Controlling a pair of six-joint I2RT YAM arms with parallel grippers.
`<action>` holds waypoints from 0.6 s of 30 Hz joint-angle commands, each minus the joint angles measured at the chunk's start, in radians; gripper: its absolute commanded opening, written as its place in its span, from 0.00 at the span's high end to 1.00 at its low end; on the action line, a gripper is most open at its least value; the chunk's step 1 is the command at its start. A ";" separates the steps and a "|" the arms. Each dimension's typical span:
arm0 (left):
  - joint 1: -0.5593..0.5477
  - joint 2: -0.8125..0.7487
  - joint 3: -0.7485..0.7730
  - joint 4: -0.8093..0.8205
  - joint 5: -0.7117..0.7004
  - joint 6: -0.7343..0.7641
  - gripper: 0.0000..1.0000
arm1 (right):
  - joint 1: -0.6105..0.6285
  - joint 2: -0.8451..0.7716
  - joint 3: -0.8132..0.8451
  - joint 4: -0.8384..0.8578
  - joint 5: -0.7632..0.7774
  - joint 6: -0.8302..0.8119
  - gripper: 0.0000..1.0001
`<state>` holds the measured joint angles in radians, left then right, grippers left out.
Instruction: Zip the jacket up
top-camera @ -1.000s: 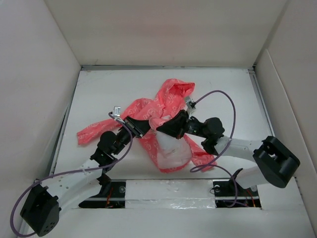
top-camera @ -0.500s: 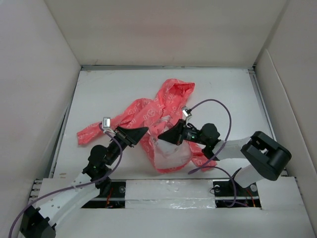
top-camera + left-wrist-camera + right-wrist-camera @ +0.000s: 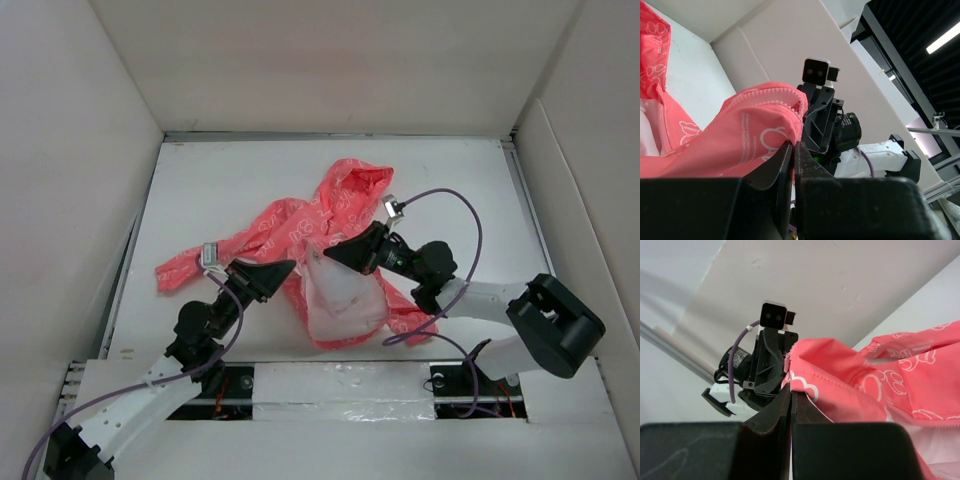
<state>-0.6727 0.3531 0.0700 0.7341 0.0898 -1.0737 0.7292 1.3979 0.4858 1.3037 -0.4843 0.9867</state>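
Top external: left hand [image 3: 288, 267] and right hand [image 3: 330, 254] each clamp a jacket [image 3: 345, 195] edge, fully closed; likely holding the edges up to align the zipper [image 3: 767, 93]

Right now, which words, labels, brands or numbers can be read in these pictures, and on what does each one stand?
No text can be read here.
On the jacket: a white printed pattern with shapes like letters, too blurred to read.
Beside the zipper teeth, in the left wrist view: a line of tiny white letters, too small to read.
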 commanded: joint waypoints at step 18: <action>-0.004 0.155 0.040 0.289 0.080 0.077 1.00 | 0.044 0.001 0.040 0.508 0.055 0.129 1.00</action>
<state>-0.6727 0.4919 0.0700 0.9157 0.1501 -1.0256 0.7525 1.4345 0.4961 1.2972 -0.4435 1.1046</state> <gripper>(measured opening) 0.007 0.013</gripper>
